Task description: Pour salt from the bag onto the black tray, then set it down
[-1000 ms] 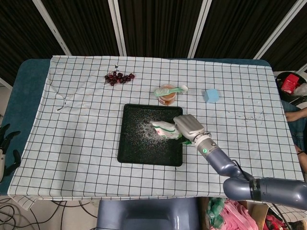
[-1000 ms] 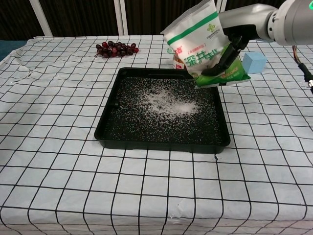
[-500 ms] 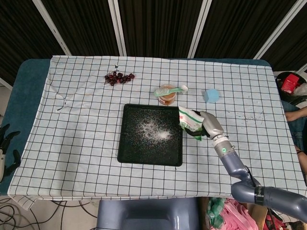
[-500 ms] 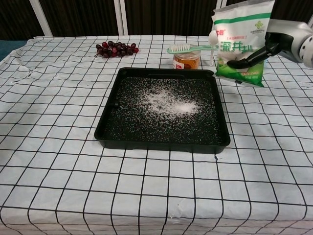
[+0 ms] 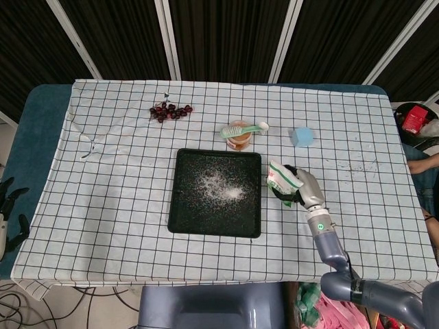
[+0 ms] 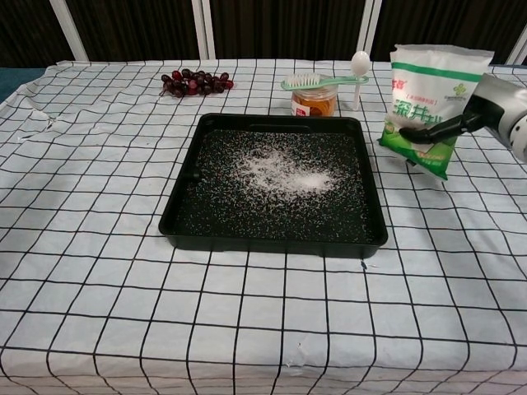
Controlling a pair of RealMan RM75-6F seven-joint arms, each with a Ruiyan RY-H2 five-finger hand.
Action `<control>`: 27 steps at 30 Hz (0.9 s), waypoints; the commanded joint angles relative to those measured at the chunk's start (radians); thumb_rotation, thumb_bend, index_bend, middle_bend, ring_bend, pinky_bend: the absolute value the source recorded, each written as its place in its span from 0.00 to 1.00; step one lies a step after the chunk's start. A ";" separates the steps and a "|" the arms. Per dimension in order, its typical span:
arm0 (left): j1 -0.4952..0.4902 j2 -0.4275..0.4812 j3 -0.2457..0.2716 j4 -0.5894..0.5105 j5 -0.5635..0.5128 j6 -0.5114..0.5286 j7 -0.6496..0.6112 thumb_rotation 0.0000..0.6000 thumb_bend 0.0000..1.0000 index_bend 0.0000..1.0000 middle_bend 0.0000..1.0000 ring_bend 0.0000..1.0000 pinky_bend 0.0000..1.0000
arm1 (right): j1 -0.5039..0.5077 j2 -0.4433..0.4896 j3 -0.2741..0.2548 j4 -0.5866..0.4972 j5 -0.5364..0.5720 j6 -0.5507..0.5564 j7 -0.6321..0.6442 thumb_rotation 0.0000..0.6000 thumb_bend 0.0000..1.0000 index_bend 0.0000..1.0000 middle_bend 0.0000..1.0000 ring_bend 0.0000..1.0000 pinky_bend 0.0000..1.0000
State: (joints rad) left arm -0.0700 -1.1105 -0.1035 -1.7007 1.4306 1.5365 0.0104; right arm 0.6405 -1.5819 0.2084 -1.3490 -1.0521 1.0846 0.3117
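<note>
The black tray [image 5: 185, 205] [image 6: 185, 206] lies mid-table with a white patch of salt [image 5: 221, 187] [image 6: 280, 171] scattered on it. The white and green salt bag [image 5: 281, 178] [image 6: 428, 95] stands upright just right of the tray, its bottom at or just above the cloth. My right hand [image 5: 305, 186] [image 6: 486, 111] grips the bag from the right side, dark fingers [image 6: 432, 130] wrapped across its front. My left hand [image 5: 10, 205] hangs off the table's left edge, fingers apart, holding nothing.
Behind the tray stands an orange jar [image 5: 239, 142] [image 6: 314, 102] with a green toothbrush [image 6: 317, 81] across it and a white spoon [image 6: 360, 64] beside it. Dark grapes [image 5: 169, 111] [image 6: 196, 82] lie at the back left. A blue cube [image 5: 302, 136] sits behind the bag.
My right hand has carried the bag from a tilt over the tray rightward off it, turned it upright and lowered it beside the tray. The salt patch stays as it was.
</note>
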 commanded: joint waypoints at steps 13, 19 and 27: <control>0.000 0.004 -0.002 -0.002 -0.003 -0.003 -0.006 1.00 0.65 0.21 0.03 0.00 0.00 | -0.012 -0.157 0.020 0.179 -0.048 0.034 -0.100 1.00 0.36 0.56 0.35 0.41 0.39; 0.000 0.004 -0.001 -0.001 -0.001 -0.002 -0.005 1.00 0.65 0.21 0.03 0.00 0.00 | -0.014 -0.181 0.049 0.178 -0.028 0.014 -0.112 1.00 0.33 0.56 0.32 0.38 0.39; 0.000 0.005 -0.001 -0.002 -0.003 -0.003 -0.007 1.00 0.66 0.20 0.03 0.00 0.00 | -0.020 -0.158 0.076 0.125 0.012 -0.054 -0.123 1.00 0.20 0.49 0.27 0.32 0.39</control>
State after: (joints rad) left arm -0.0700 -1.1055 -0.1046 -1.7029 1.4274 1.5331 0.0031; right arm 0.6231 -1.7481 0.2814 -1.2139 -1.0460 1.0400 0.1936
